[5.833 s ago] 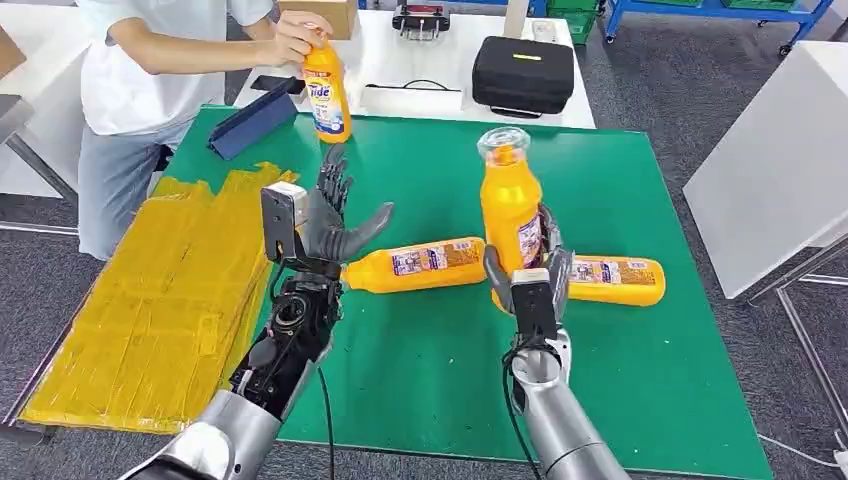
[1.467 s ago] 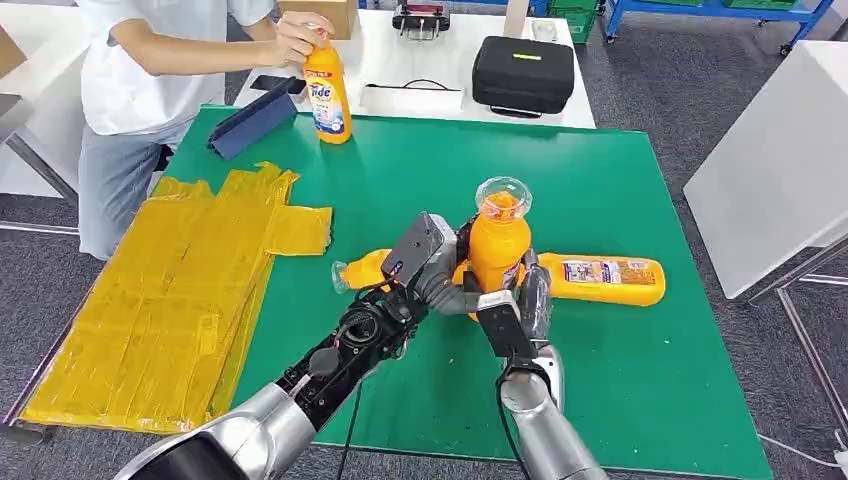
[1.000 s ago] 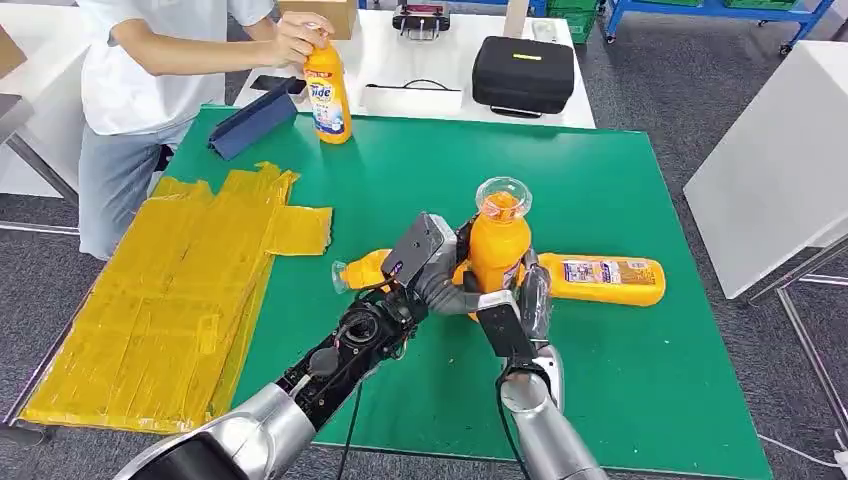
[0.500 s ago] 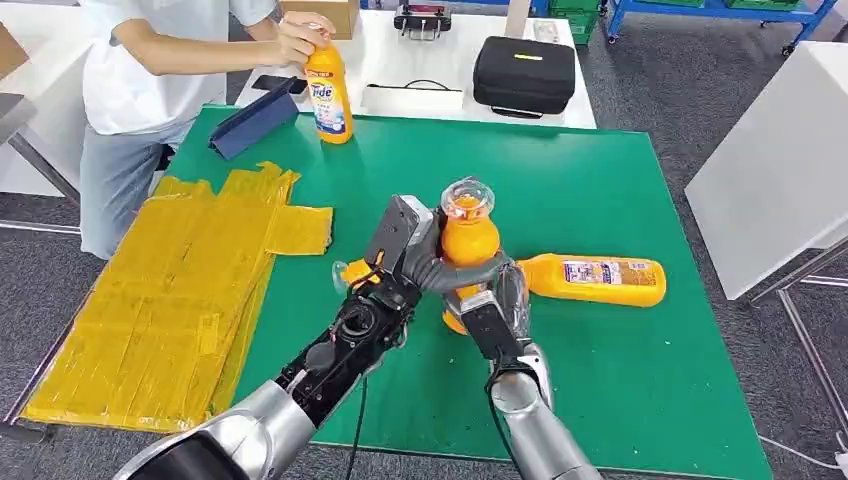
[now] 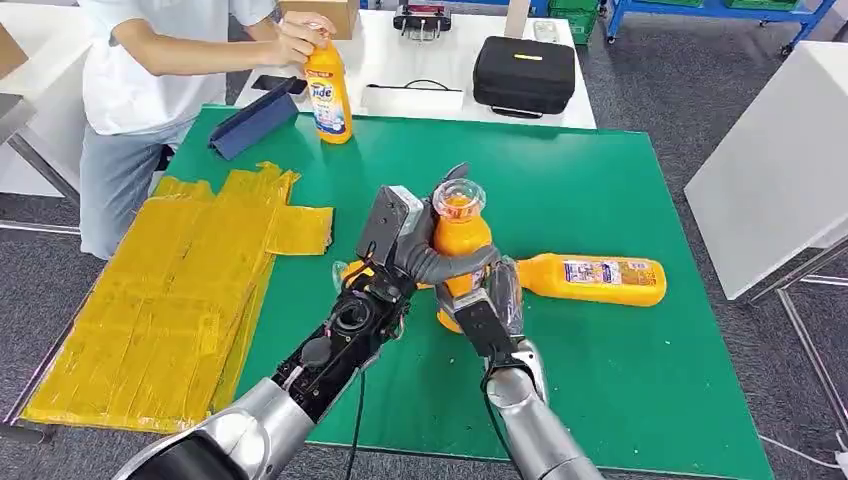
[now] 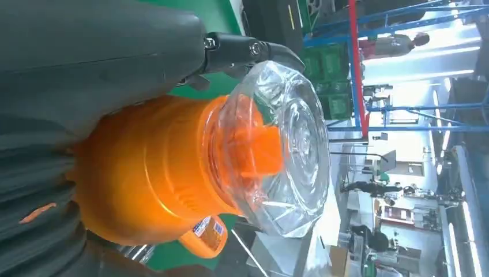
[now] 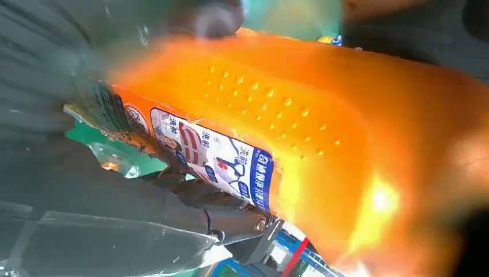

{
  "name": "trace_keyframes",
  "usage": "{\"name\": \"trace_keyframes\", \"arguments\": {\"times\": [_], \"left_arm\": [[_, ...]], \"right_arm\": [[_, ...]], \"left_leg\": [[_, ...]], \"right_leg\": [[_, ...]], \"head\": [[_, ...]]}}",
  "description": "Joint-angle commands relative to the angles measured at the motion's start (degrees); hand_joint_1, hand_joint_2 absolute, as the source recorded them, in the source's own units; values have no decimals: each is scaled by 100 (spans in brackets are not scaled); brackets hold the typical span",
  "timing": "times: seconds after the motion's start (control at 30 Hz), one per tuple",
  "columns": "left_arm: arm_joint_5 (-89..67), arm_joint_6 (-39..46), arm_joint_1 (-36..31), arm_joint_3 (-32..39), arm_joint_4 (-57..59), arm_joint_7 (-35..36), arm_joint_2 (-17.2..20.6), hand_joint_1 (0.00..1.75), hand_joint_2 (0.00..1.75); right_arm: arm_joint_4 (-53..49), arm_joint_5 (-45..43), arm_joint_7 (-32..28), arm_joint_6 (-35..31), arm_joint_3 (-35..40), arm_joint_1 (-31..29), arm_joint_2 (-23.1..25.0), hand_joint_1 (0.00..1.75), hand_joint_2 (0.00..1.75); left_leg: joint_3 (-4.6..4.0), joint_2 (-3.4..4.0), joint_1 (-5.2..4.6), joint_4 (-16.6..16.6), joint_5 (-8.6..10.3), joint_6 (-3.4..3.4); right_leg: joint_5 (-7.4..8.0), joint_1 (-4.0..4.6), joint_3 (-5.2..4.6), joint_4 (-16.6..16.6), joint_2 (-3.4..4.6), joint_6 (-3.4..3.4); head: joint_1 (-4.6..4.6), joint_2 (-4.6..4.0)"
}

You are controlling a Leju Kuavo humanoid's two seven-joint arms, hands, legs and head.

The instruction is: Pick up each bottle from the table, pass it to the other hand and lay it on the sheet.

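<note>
Together both hands (image 5: 440,262) grip upright orange bottle (image 5: 458,236).

The upright orange plastic bottle with a clear cap (image 5: 459,240) has its lower body covered by both hands at frame centre. Behind the left hand (image 5: 415,250), a lying orange bottle (image 5: 352,271) shows only its end. The right wrist view is blurred along its right side.

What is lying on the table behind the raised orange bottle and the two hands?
Behind the raised bottle lies another orange bottle, plain on the right. The hands hide most of a third bottle.
</note>
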Motion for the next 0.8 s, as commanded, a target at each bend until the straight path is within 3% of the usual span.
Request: {"name": "trace_keyframes", "arguments": {"times": [0.03,0.8], "left_arm": [[-9,-6,-154,93,86,18,147,0,175],[-1107,-402,-236,-293,364,274,252,0,175]], "right_arm": [[444,-6,-19,26,84,-320,37,175,175],[683,-173,-160,12,131,-497,0,175,175]], "left_leg": [[17,20,3,0,-10,-13],[21,20,3,-2,-10,-14]], "right_leg": [[-4,3,13,-3,16,-11],[-5,3,17,-4,15,-12]], "head": [[0,0],[0,0]]}}
